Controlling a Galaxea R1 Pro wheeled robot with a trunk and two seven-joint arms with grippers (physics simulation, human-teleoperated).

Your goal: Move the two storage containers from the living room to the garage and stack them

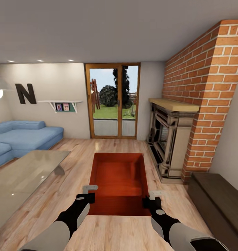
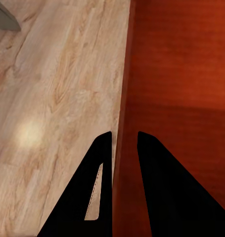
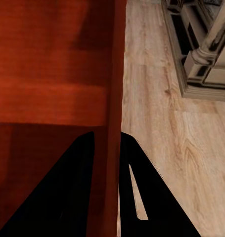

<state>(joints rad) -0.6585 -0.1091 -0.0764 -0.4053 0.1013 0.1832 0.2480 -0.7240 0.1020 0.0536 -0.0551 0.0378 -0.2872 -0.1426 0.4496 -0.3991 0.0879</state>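
Observation:
An orange-red storage container (image 1: 120, 177) is held level in front of me over the living room's wood plank floor (image 1: 73, 157). A step shows across its inside, and I cannot tell whether a second container sits nested in it. My left gripper (image 1: 88, 195) is shut on its left wall, with the fingers on either side of the thin wall (image 2: 123, 98). My right gripper (image 1: 151, 199) is shut on the right wall (image 3: 116, 74) in the same way. The wrist views show the left gripper (image 2: 124, 143) and the right gripper (image 3: 107, 140) each clamping a wall edge.
A brick chimney (image 1: 206, 87) and fireplace (image 1: 171, 139) stand at the right, with a long dark low cabinet (image 1: 220, 205) nearer. A glass coffee table (image 1: 24, 174) and blue sofa (image 1: 21, 136) fill the left. A glazed garden door (image 1: 112, 101) is straight ahead.

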